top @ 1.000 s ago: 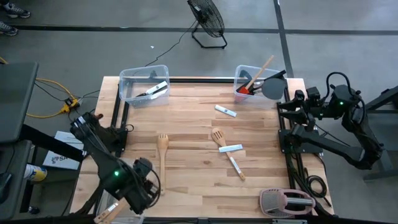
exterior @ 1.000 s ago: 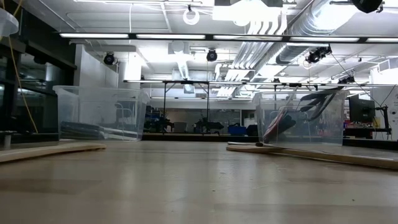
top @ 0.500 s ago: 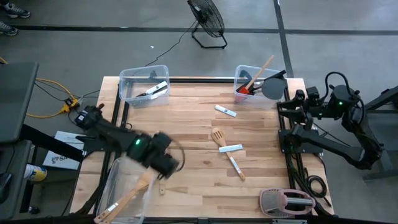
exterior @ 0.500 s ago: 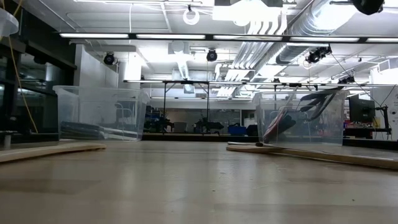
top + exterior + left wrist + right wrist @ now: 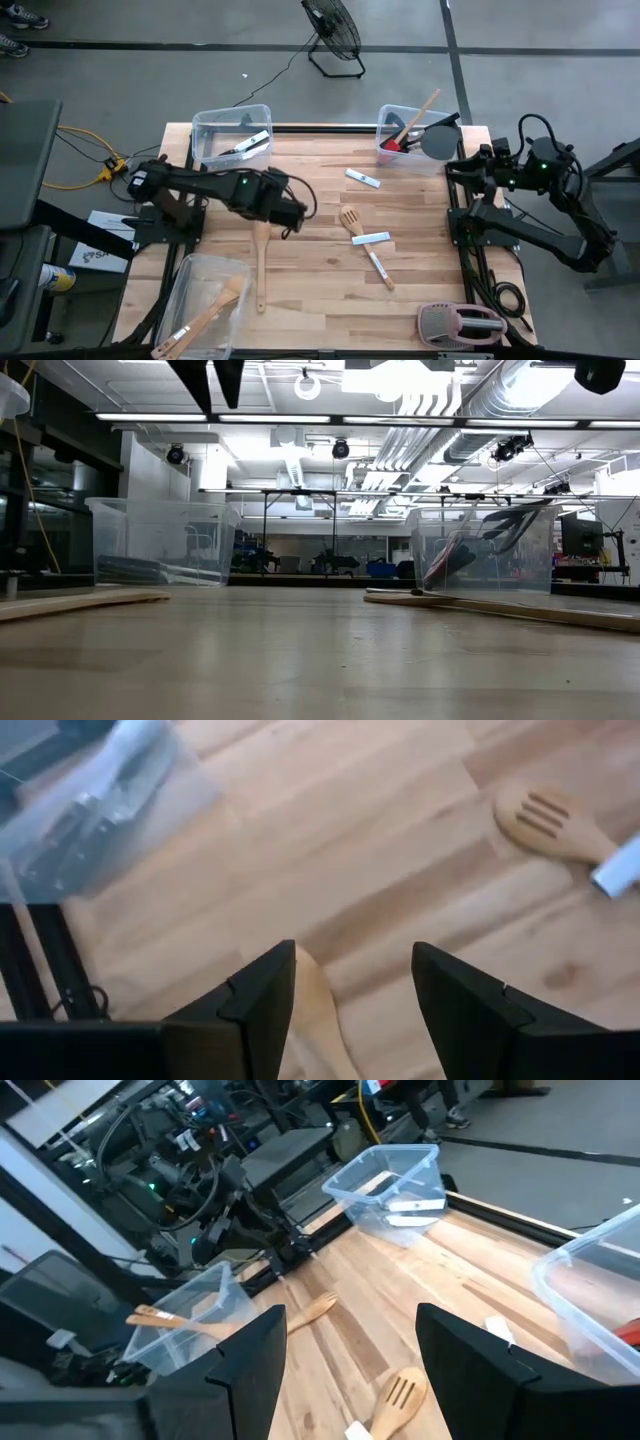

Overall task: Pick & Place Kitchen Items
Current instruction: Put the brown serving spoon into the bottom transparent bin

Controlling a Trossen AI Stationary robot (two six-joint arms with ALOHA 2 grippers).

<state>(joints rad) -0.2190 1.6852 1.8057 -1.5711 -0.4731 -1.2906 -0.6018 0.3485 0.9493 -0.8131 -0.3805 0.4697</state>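
High view: left gripper (image 5: 290, 214) open above wooden spoon (image 5: 261, 258).

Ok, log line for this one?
left tool: open, above wooden turner | right tool: open, parked table edge | nothing held

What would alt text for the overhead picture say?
The left gripper, fingers open, hovers over the head of a wooden forked turner on a wooden table. The right gripper waits at the table's right edge; clear bins hold utensils.

An industrial lab: exposed ceiling ducts (image 5: 500, 400), strip lights, concrete floor (image 5: 150, 80), equipment racks.
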